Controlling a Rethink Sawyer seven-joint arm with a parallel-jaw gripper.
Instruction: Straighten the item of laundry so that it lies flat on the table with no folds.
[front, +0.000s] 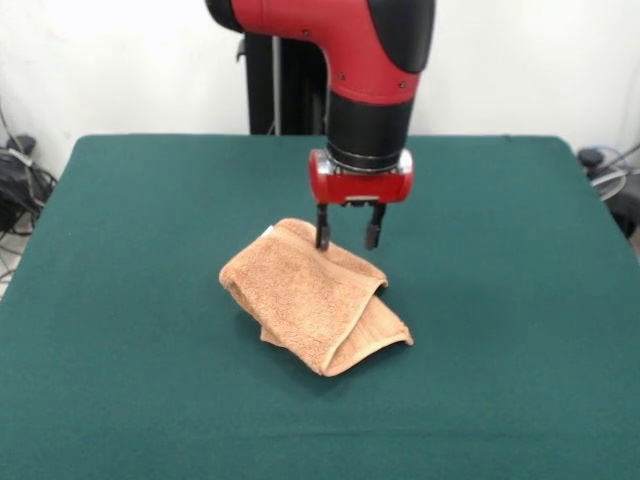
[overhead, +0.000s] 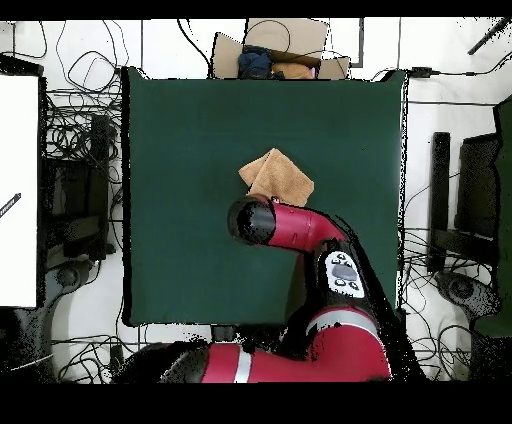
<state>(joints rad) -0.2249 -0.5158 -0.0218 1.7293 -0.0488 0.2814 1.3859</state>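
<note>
a plain white wall (front: 120, 60) runs behind the scene in the front view, evenly lit with no hard shadows. a dark vertical post (front: 262, 85) stands against it. black cables (front: 20, 185) bunch on the floor off one side of the picture, more cables and a dark object (front: 612, 175) off the other. from overhead, the pale floor (overhead: 420, 110) is strewn with looping black cables (overhead: 75, 75). a white panel (overhead: 20, 190) lies along the left edge. a cardboard box (overhead: 285, 40) holding dark blue and orange items sits at the top. dark stands (overhead: 440, 195) and equipment (overhead: 85, 190) line both sides.
</note>
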